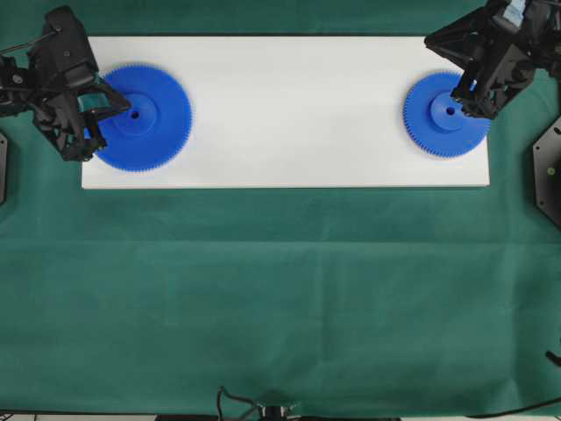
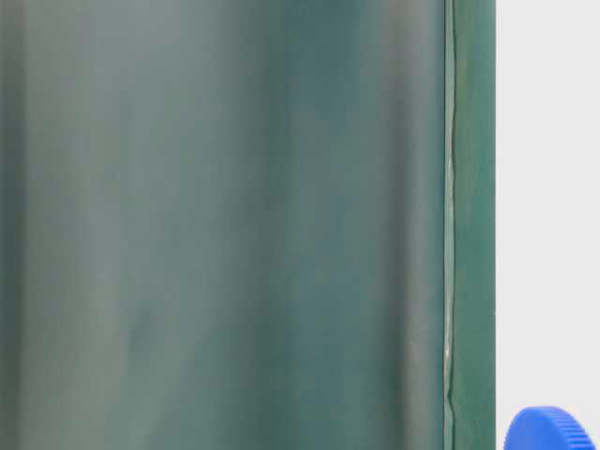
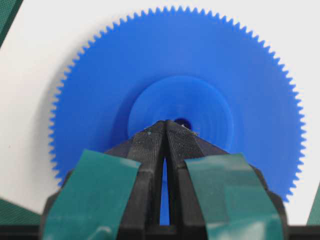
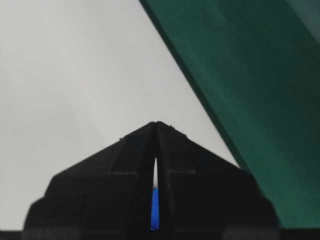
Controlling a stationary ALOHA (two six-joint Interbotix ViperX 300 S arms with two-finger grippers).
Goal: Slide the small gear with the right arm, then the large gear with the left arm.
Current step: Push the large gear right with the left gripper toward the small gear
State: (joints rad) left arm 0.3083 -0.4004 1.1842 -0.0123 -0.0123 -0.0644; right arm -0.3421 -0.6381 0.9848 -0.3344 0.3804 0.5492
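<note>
The large gear [image 1: 149,118] lies flat at the left end of the white board [image 1: 289,105]. My left gripper [image 1: 124,106] is shut, its tips resting on the raised hub just beside the centre hole. In the left wrist view the shut left gripper [image 3: 166,123] touches the large gear's [image 3: 175,50] hub by the hole [image 3: 183,122]. The small gear [image 1: 438,132] lies at the board's right end. My right gripper [image 1: 459,93] is shut over the white board just beyond its rim. In the right wrist view the shut right gripper [image 4: 156,124] shows a blue sliver of the small gear [image 4: 154,210] through the slit.
Green cloth [image 1: 280,307] covers the table around the board. The board's middle [image 1: 298,123] lies between the two gears. The board's right edge meets the cloth [image 4: 250,75] close to the right gripper. A toothed blue rim [image 2: 553,431] shows in the table-level view.
</note>
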